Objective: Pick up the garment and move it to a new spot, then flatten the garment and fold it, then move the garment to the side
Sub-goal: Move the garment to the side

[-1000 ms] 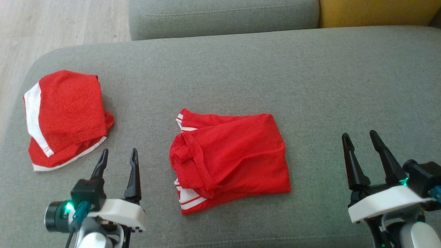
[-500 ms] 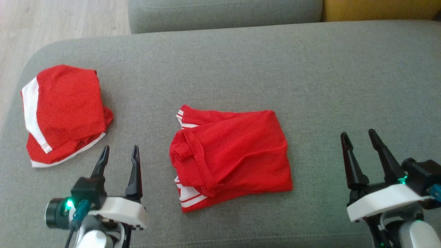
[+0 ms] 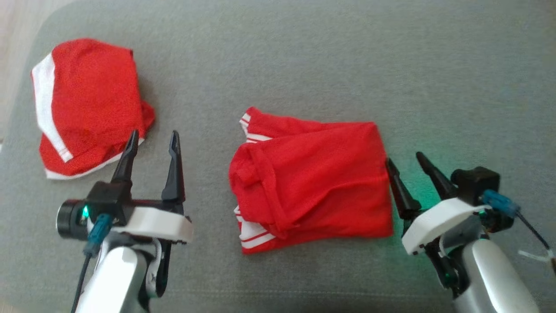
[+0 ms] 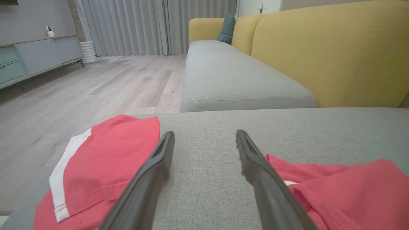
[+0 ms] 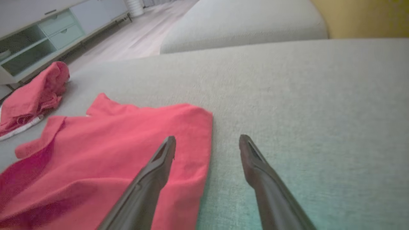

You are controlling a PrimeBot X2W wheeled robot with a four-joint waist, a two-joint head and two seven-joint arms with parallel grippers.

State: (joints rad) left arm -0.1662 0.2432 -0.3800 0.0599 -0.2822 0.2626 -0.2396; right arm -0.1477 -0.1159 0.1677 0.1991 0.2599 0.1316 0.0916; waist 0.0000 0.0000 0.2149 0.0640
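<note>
Left gripper low at the left of the head view, fingers spread wide, nothing between them but bare grey cushion. Left fingertip over the lower right edge of a second red garment, white-trimmed and bundled near the cushion's left end; whether touching or just above, impossible to judge. Pale wood floor off past that end, seen from the left wrist, with a yellow sofa back further right.

Folded red garment flat on the middle of the cushion, white-striped hems peeking out along its left side, well apart from the other bundle.

Right gripper at the folded garment's right edge, likewise spread and empty. From the right wrist, one finger over the red cloth, the other over bare cushion, with the cloth's edge between the two. Green glow on the cushion just beside this gripper.
</note>
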